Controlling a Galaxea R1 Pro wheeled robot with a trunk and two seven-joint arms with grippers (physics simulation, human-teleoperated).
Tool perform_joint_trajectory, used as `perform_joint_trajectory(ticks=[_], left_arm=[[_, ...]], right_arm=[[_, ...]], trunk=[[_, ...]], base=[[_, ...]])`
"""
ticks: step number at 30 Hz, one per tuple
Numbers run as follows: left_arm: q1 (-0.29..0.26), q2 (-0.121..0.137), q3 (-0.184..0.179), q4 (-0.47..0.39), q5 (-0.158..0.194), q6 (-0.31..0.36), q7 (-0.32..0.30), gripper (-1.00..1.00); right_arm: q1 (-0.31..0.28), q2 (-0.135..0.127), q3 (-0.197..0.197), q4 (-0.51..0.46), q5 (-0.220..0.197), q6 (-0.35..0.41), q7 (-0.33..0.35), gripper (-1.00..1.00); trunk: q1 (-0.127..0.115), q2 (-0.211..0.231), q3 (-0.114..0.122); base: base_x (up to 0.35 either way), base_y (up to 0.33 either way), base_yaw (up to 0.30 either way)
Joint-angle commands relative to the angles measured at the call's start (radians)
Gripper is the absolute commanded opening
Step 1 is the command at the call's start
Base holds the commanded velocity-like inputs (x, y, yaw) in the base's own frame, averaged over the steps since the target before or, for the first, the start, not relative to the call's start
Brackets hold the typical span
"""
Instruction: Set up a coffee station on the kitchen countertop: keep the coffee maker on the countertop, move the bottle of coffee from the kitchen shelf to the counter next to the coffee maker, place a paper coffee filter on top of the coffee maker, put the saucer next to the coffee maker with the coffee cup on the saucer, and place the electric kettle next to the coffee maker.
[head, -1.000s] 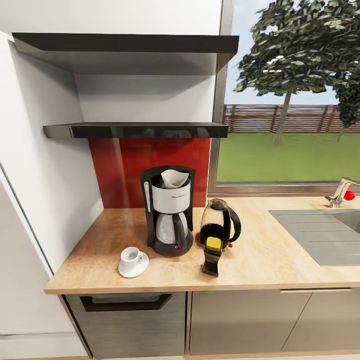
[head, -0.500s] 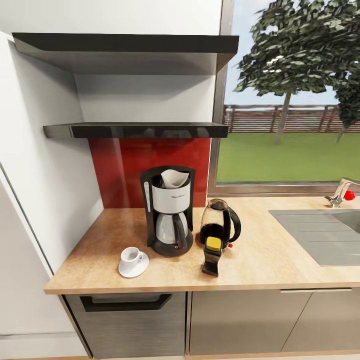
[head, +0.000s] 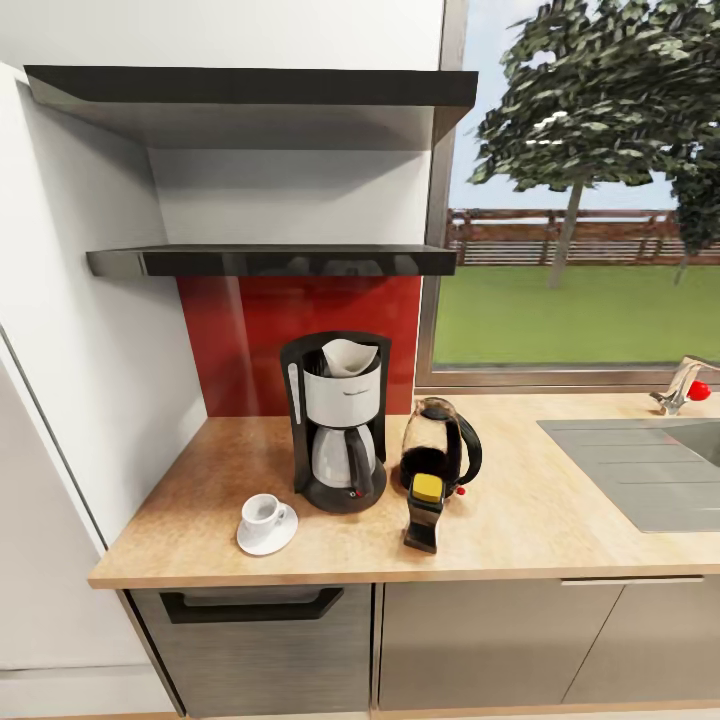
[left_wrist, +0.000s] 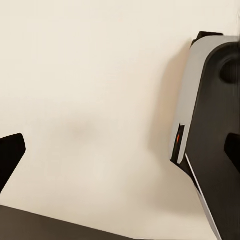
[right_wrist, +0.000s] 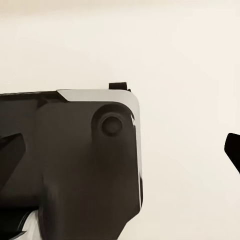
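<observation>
The kitchen countertop (head: 560, 520) runs wide across the head view, a light wood-grain slab over dark grey cabinet fronts (head: 470, 640), with a steel sink (head: 650, 470) set in well to the right of the coffee maker. A window (head: 590, 200) rises behind the sink side, showing grass and a tree. Above the coffee maker hangs the kitchen shelf (head: 270, 261), a thin black slab with a glossy front edge, and a second black shelf (head: 250, 95) sits higher up. A red backsplash (head: 240, 330) fills the wall behind the coffee maker.

The coffee maker (head: 337, 420) stands upright on the countertop, toward the left end. The paper coffee filter (head: 350, 356) rests in its top, white rim showing. Just to the right of the coffee maker, close beside it, stands the electric kettle (head: 440, 450), glass body with black handle. In front of the kettle, to the front right of the coffee maker, stands the bottle of coffee (head: 425, 512), black with a yellow cap. To the front left of the coffee maker lies the saucer (head: 266, 537), with the coffee cup (head: 262, 512) sitting on it.

In the left wrist view the left gripper (left_wrist: 120, 150) has dark fingertips at opposite edges, spread wide, holding nothing, over a pale surface beside a dark robot part (left_wrist: 215, 125). In the right wrist view the right gripper (right_wrist: 122, 150) is likewise spread wide and holds nothing.
</observation>
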Motion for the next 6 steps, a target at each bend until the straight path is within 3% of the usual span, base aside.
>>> perform_joint_trajectory(ticks=[1, 6], left_arm=[[0.001, -0.001, 0.006, 0.007, -0.004, -0.017, 0.001, 1.00], [0.002, -0.021, 0.007, 0.021, -0.004, -0.040, 0.000, 1.00]], right_arm=[[0.000, 0.000, 0.008, 0.001, -0.011, -0.003, 0.002, 1.00], [0.000, 0.000, 0.008, 0.001, -0.011, -0.003, 0.002, 1.00]], trunk=[[0.000, -0.001, -0.001], [0.000, -0.001, -0.001]], base=[[0.000, 0.000, 0.000], [0.000, 0.000, 0.000]])
